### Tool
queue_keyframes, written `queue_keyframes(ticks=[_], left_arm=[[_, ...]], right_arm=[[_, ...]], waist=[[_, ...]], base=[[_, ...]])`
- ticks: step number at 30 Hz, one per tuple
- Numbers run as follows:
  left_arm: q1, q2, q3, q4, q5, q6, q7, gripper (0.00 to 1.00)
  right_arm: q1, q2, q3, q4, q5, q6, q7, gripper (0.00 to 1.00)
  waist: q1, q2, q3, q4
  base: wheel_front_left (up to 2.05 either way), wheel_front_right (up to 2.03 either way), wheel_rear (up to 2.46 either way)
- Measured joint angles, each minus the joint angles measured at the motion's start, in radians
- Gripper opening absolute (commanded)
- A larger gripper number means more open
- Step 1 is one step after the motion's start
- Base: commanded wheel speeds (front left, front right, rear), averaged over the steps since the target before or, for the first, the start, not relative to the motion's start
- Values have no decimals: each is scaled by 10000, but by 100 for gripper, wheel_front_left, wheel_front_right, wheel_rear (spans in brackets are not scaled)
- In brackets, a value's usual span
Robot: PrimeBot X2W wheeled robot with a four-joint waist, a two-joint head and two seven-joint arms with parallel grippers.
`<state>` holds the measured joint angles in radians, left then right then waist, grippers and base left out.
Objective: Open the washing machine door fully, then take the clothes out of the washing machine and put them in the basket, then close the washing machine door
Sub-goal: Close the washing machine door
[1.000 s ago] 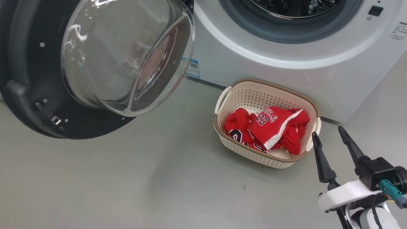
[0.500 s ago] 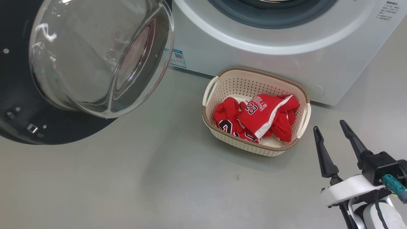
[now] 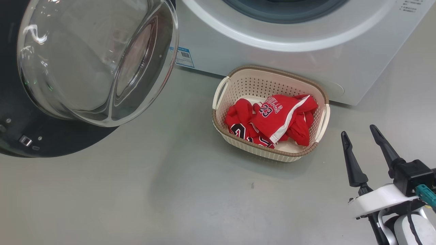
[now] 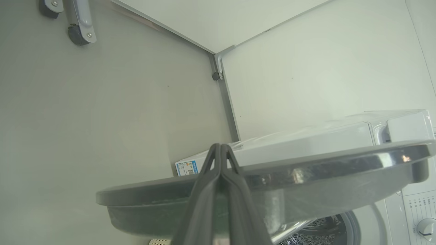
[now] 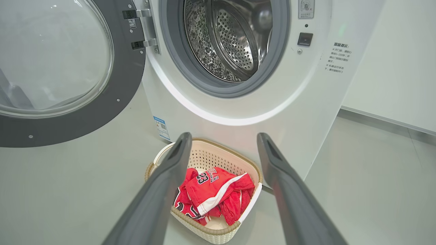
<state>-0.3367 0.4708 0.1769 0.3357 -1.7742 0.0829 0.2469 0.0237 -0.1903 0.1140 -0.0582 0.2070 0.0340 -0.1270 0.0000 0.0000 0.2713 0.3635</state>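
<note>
On the grey floor [image 3: 136,190] the red jerseys [image 3: 272,119] lie in the cream perforated plastic basket [image 3: 259,85], so the tightly closed left gripper [image 4: 220,149] should push the round black-rimmed glass door [image 3: 85,61] steadily shut, with the wide-spread, empty right gripper [image 3: 358,130] standing clear.

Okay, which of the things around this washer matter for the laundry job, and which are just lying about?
Part of the job:
washing machine
washing machine door, swung open
clothes, in the basket
basket, on the floor in front of the machine

Just about:
blue label sticker on the machine's front
printed notice beside the drum
caster wheel, seen in the left wrist view
</note>
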Motion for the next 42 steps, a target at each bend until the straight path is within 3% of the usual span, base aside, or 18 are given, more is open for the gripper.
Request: queue_keyframes(ticks=[15, 22, 42], left_arm=[[-145, 161, -493, 393, -213, -817, 1338, 0], [-172, -42, -836, 395, -520, -1392, 1998, 0], [-64, -280, -1689, -366, -479, -2025, 3396, 0]], right_arm=[[-7, -65, -63, -125, 0, -8, 86, 100], [-24, -125, -109, -265, 0, -13, 125, 100], [-151, -134, -56, -226, 2, -10, 161, 100]], waist=[[0, 0, 154, 172], [0, 0, 259, 315], [0, 0, 145, 504]], base=[[0, 0, 0], [0, 0, 0], [0, 0, 0]])
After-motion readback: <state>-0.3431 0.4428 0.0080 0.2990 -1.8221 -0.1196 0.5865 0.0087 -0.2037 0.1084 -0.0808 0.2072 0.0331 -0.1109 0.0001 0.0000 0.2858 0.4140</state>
